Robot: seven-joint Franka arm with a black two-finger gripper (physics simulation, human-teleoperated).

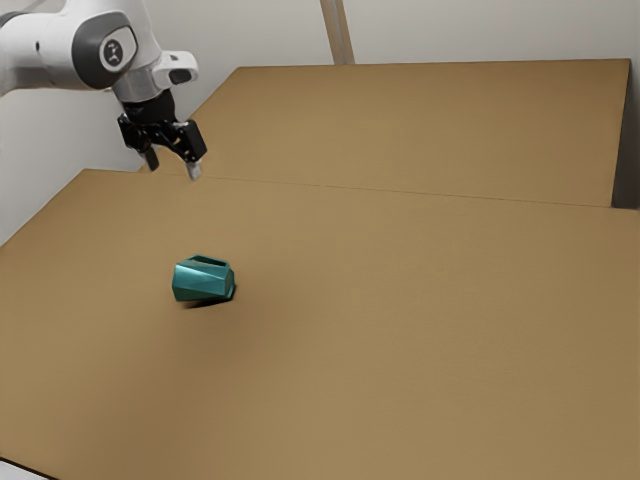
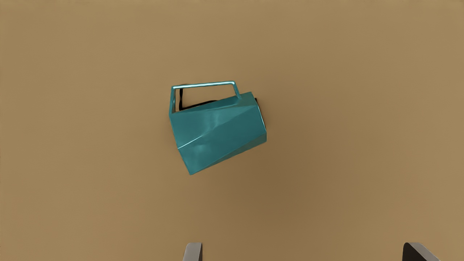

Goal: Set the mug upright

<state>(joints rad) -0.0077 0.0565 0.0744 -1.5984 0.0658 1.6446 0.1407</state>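
Okay so the teal mug [image 1: 203, 280] is lying on its side on the table [image 1: 420, 330], in from the edges and way closer to the one at the exterior view's left than the one at its right. Pincer [image 1: 173, 169] is spread wide with nothing between its fingers, hanging above the tabletop, well apart from the mug. Handle [image 2: 203, 85] pokes out on the side away from the fingertips, fwiw.

White arm w/ dark gray joint cover, round b/w marking, blk hand [image 1: 172, 168], light gray fingertips
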